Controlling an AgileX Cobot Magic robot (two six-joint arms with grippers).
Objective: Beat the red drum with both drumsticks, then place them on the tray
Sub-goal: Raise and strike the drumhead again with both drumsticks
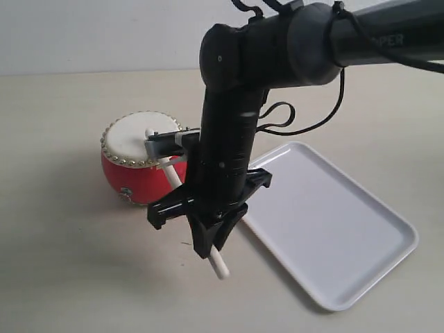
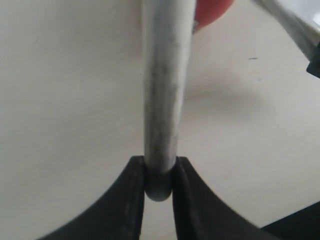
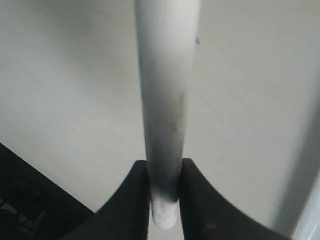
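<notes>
The red drum (image 1: 139, 163) stands left of centre, cream head up. To its right lies the white tray (image 1: 326, 222), with nothing on it. My right gripper (image 1: 208, 239) points down between them, shut on a pale drumstick (image 1: 171, 175) that slants from the drumhead to an end (image 1: 219, 267) below the fingers. Its own view shows the jaws (image 3: 164, 175) clamped on that stick (image 3: 165, 90). My left gripper (image 2: 159, 172) is shut on the other drumstick (image 2: 162, 85), with the drum's red side (image 2: 212, 10) beyond it. In the exterior view the left gripper (image 1: 166, 144) does not show.
The right arm (image 1: 229, 125) reaches in from the upper right and hides much of the middle. The pale tabletop (image 1: 69, 263) spreads around the drum. The tray's rim (image 3: 311, 210) sits close beside the right gripper.
</notes>
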